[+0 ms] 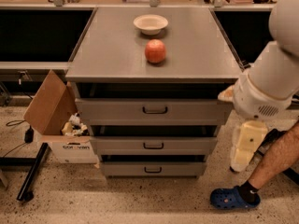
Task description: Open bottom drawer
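Camera view. Gripper (244,155) hanging low at the right side of the cabinet (107,55), level with the middle drawer (112,145) and bottom drawer (126,168), well apart from both handles; grip state, clenched or released, impossible to tell. Risk 1, as a judgement: hooking the wrong loop, with the middle and bottom drawers carrying the same small dark handle, 1 just above the other. Risk 2: clipping the cabinet's right front corner on the swing round to the front, given the bulky forearm (268,85) close to that edge. Risk 3: brushing the bare leg (275,157) above the blue clog (233,198), both just beside the gripper. Risk 4: jolting the cabinet with too hard a pull, likely enough to set the apple (155,51) rolling on the top, near the bowl (150,24). Bottom drawer: lowest of 3, close to the floor; flat grey metal front, handle (153,170) at centre, dark gap above; apparently shut or nearly so, interior hidden.
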`<state>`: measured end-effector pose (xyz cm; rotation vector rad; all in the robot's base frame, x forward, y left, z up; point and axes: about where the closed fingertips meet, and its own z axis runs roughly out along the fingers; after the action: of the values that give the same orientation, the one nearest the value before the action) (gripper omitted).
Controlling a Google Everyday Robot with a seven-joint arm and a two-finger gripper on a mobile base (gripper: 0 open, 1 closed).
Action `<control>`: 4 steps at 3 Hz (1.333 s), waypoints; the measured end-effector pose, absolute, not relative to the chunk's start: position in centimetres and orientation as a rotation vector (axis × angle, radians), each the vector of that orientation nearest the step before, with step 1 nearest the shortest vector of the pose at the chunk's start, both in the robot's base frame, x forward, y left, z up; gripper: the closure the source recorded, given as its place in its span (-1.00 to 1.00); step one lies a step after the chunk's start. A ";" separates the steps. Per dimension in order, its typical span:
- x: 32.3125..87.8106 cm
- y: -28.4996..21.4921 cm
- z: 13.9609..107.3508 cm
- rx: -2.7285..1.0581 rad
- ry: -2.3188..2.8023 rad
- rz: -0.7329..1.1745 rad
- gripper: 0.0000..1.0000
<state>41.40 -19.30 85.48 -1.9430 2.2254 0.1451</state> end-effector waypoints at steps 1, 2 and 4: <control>38.7 -18.8 78.9 -1.999 2.214 0.262 -1.00; 38.7 -18.8 78.9 -1.999 2.214 0.262 -1.00; 39.0 -18.0 69.3 -2.113 2.084 0.312 -1.00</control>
<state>38.97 -17.96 69.27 -2.1133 2.0836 0.3123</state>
